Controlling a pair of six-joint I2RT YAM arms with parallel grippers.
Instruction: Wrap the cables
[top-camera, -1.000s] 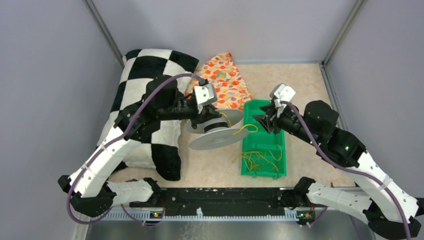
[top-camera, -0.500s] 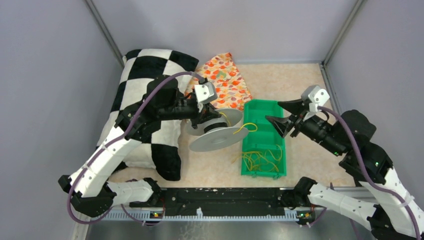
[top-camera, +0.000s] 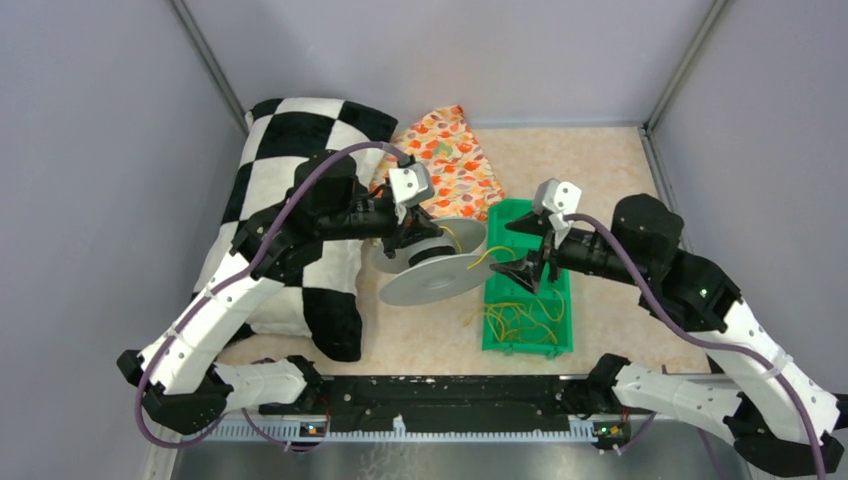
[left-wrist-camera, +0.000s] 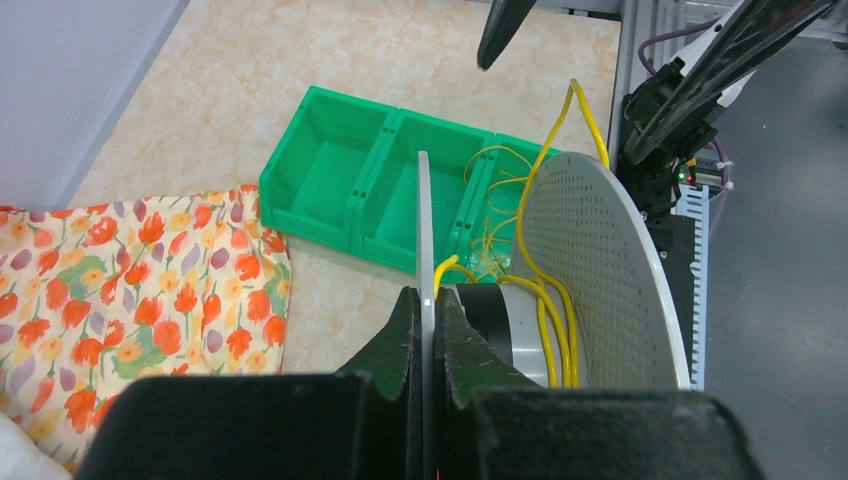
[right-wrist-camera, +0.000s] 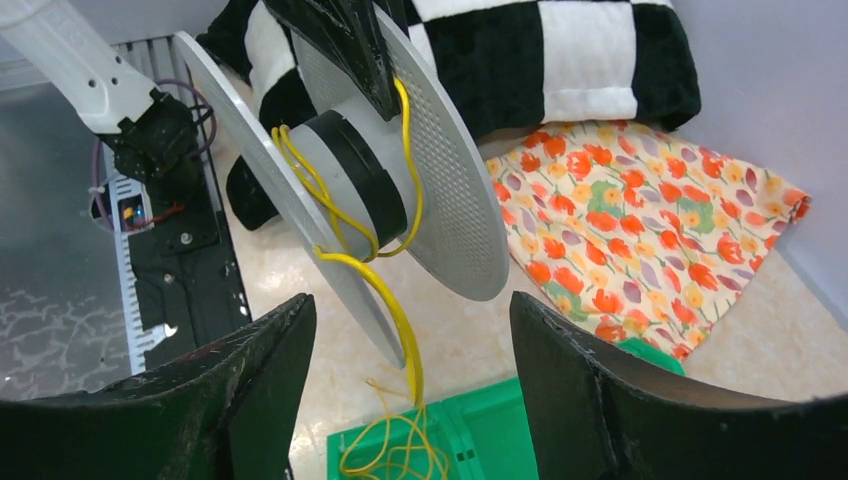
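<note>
Over the green bin (top-camera: 527, 214) my right gripper (top-camera: 505, 256) hangs with jaws apart, a yellow strand between them, ungripped. Left gripper (left-wrist-camera: 425, 300) pinches one flange of the spool (top-camera: 432, 272). Cables (top-camera: 520, 320): a few turns on the hub, the rest tangled in the bin's nearest compartment. Risk, I judge: slack catches the flange edge and the tangle drags out. Count: one spool, one bin, three compartments.

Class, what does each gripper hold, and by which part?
The left gripper clamps the spool by the rim of one flange. The right gripper is open, holding nothing.
</note>
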